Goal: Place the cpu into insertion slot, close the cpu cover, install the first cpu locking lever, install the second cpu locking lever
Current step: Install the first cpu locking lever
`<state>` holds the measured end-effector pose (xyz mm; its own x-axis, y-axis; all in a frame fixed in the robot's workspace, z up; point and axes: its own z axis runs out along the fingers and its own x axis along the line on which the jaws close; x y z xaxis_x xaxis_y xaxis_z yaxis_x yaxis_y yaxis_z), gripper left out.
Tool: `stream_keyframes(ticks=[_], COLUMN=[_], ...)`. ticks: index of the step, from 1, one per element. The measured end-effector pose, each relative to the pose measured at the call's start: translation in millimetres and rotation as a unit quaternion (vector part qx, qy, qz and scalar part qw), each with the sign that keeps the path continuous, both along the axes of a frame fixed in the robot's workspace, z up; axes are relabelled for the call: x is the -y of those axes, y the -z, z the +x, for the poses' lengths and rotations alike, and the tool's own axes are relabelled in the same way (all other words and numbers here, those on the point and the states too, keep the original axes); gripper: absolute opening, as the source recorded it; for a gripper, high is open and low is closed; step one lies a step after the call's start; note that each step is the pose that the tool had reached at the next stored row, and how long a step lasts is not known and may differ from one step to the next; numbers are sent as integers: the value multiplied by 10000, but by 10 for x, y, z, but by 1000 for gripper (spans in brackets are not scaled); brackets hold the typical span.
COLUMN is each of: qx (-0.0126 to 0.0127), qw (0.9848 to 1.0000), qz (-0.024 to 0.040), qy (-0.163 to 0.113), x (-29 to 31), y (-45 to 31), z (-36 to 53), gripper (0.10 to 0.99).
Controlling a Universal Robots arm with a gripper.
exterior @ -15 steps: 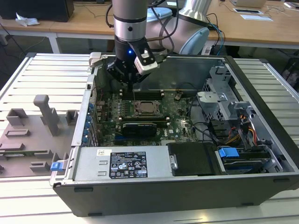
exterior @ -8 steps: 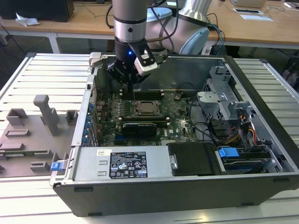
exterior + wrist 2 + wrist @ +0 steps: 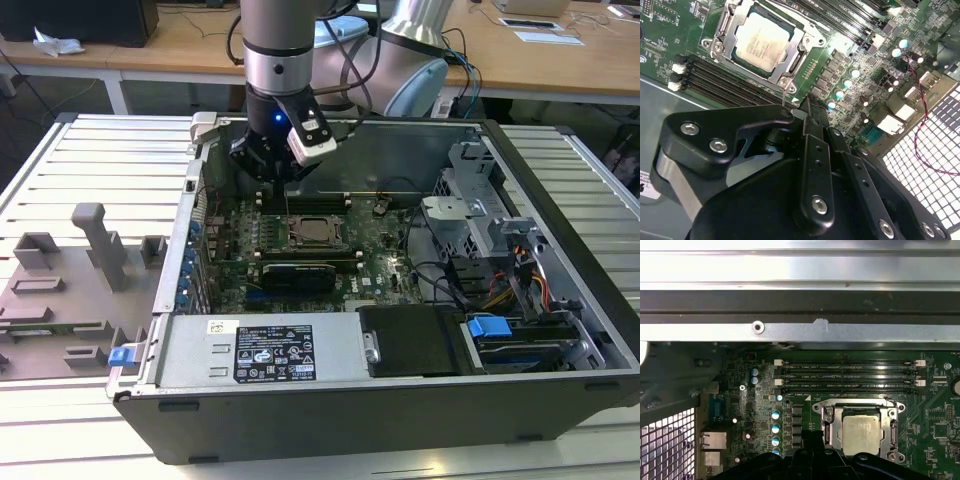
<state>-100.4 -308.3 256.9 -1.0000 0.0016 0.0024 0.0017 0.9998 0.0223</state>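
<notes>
cpu [image 3: 760,44] seated in socket on motherboard [image 3: 380,255], cpu cover [image 3: 801,52] closed flat around it. Gripper [image 3: 807,112] just beside socket, jaws together, empty. White label [image 3: 273,351] print unreadable.

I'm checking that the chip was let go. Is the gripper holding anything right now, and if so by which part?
Nothing is held. The gripper has no object at its tips, and the cpu sits in its socket with the cpu cover framing it.

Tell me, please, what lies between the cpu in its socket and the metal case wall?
In the first wrist view, a bank of black memory slots runs between the cpu and the case wall.
</notes>
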Motion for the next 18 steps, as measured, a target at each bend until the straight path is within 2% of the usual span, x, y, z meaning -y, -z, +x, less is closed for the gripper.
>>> stream_keyframes(ticks=[7, 8, 10, 11, 14, 16, 18], qx=[0, 0, 0, 0, 0, 0, 0], qw=[10000, 10000, 10000, 10000, 10000, 10000, 10000], qz=[-1, 0, 0, 0, 0, 0, 4], qy=[2, 0, -1, -1, -4, -11, -26], x=[-4, -17, -110, -132, -171, -218, -227], y=[71, 72, 72, 72, 72, 72, 72], z=[-1, 0, 0, -1, 0, 0, 0], gripper=[106, 106, 106, 106, 106, 106, 106])
